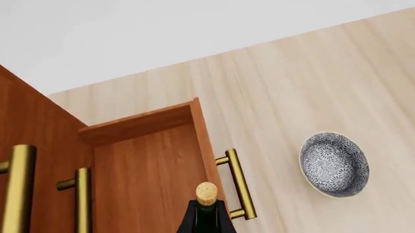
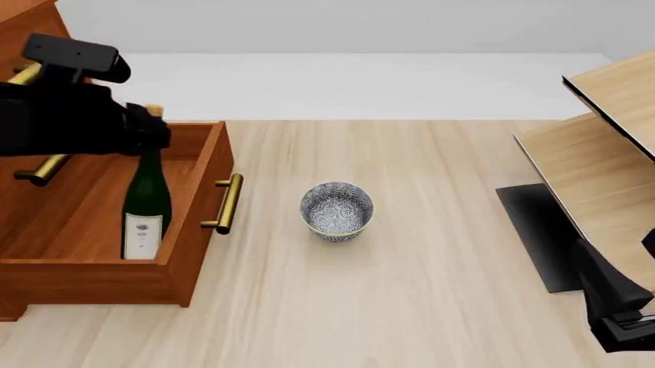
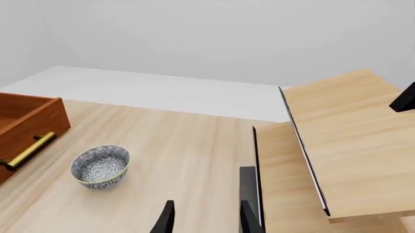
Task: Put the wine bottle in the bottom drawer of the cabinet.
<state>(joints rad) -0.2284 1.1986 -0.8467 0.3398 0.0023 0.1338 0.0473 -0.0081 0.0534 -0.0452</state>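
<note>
The wine bottle [image 2: 146, 201] stands upright inside the open bottom drawer [image 2: 198, 205] of the cabinet [image 2: 29, 17], near the drawer's front. My left gripper [image 2: 150, 129] is shut on the bottle's neck just under the cork top. The left wrist view looks down on the cork top [image 1: 206, 192], with the drawer's inside [image 1: 146, 170] and its brass handle [image 1: 237, 184] below it. I cannot tell whether the bottle's base rests on the drawer floor. My right gripper [image 3: 207, 219] is open and empty, low at the near right, far from the cabinet.
A blue-patterned bowl [image 2: 337, 210] sits on the table to the right of the drawer's handle [image 2: 225, 203]. A pale wooden shelf unit [image 2: 599, 165] with a black base stands at the right. Upper drawer handles [image 2: 41, 170] jut out above the drawer.
</note>
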